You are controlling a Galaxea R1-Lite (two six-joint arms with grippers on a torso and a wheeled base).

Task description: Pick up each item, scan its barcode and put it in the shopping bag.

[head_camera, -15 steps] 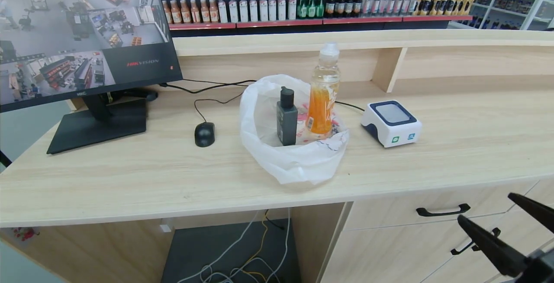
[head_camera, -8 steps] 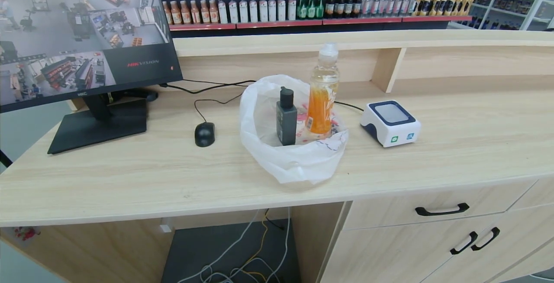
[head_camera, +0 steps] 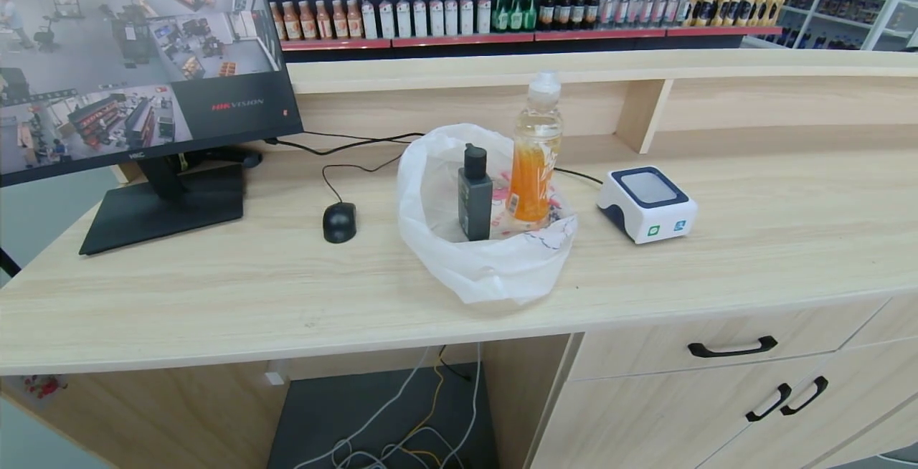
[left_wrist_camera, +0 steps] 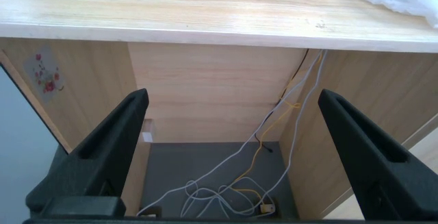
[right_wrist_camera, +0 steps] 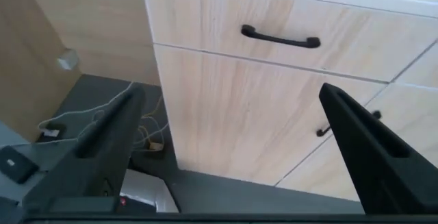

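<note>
White, thin plastic shopping bag (head_camera: 488, 261) sat slumped open on the wooden counter (head_camera: 753, 239), between the mouse (head_camera: 338, 222) and the scanner (head_camera: 647, 204). Upright inside were a dark grey pump bottle (head_camera: 475, 200) and a taller orange bottle (head_camera: 534, 160); I judged the bag soft and light, and the bottles stiff, smooth and liquid-heavy, best gripped at mid-body rather than the cap. Left gripper (left_wrist_camera: 233, 101) was held in front of the counter, above the level of its top, facing the cables (left_wrist_camera: 233, 183), jaws spread wide and empty; right gripper (right_wrist_camera: 233, 94) faced the drawer front (right_wrist_camera: 205, 18), equally wide and empty.
</note>
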